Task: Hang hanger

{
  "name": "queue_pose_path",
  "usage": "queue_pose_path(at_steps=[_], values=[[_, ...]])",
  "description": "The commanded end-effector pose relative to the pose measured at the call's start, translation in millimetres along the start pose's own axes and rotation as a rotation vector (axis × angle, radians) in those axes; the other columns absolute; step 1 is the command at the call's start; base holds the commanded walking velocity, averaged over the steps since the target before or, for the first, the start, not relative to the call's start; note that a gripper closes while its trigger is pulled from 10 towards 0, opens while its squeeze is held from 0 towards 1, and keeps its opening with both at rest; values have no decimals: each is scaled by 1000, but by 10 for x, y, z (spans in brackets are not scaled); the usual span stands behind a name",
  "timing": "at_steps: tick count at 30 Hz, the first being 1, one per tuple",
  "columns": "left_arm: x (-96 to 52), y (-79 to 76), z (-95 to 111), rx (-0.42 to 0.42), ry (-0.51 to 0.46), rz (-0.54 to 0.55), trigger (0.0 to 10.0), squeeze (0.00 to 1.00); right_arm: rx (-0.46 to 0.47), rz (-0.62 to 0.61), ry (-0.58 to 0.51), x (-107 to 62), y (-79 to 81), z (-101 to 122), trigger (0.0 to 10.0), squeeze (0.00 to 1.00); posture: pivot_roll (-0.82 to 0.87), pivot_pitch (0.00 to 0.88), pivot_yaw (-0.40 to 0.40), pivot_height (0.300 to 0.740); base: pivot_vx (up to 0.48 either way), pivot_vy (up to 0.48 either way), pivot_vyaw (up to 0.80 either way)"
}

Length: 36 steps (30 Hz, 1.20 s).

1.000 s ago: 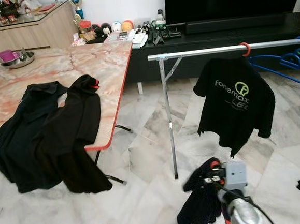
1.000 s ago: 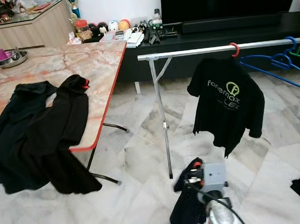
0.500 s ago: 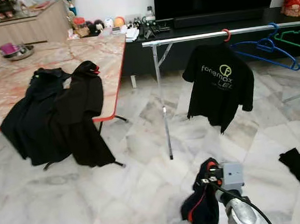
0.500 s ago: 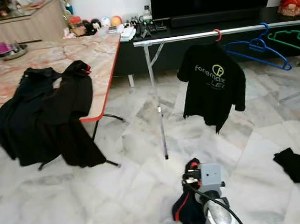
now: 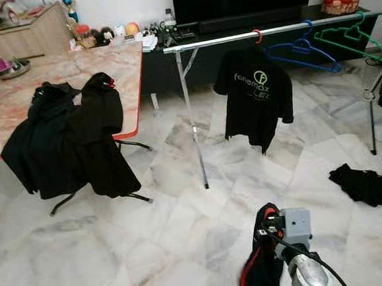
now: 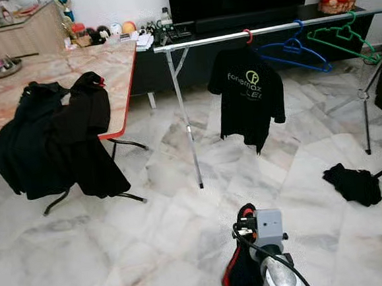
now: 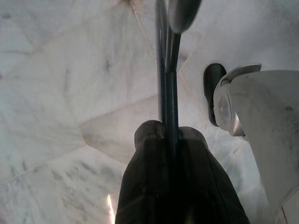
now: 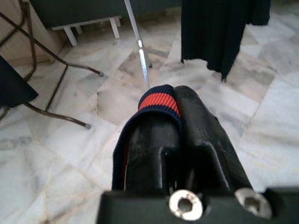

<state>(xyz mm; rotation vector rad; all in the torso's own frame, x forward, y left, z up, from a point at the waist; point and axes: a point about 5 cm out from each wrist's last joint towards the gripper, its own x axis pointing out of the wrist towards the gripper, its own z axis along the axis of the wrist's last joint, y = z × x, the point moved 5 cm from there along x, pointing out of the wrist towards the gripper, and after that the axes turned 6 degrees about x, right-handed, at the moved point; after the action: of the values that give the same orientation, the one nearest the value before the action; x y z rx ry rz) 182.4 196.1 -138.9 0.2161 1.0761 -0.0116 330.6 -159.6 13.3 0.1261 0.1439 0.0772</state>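
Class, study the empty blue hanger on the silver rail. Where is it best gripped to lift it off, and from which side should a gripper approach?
Grip the blue hanger at its neck, just under the hook, where the two arms meet. Approach from the robot's side of the silver rail. The neck is probably best because the thin arms slope away and could slip, and the open space there suits a lift up and off.

Marble floor (image 5: 183, 216), black cloth (image 5: 360, 184) on it, table (image 5: 54, 81) bearing black garments (image 5: 71, 139)
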Motion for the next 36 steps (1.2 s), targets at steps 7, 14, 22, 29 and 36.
queue_pose_path(at_steps=[7,14,22,29,36], values=[[-4,-74,31,-6,-36,-24,10000,0,-1,5,-14,48,8,61,10000,0,111,103,67,740,0,0,0],[-68,518,426,-38,-252,58,10000,0,10,-5,-38,122,-45,180,10000,0,113,99,70,740,0,0,0],[-176,614,996,144,-455,50,10000,0,-8,0,-51,206,-44,287,10000,0,114,86,69,740,0,0,0],[-236,90,1190,536,-491,-269,10000,0,-22,-29,-21,270,-94,307,10000,0,114,77,64,740,0,0,0],[-355,-170,1302,701,-461,-513,10000,0,-73,-10,15,387,-49,371,10000,0,115,65,60,740,0,0,0]])
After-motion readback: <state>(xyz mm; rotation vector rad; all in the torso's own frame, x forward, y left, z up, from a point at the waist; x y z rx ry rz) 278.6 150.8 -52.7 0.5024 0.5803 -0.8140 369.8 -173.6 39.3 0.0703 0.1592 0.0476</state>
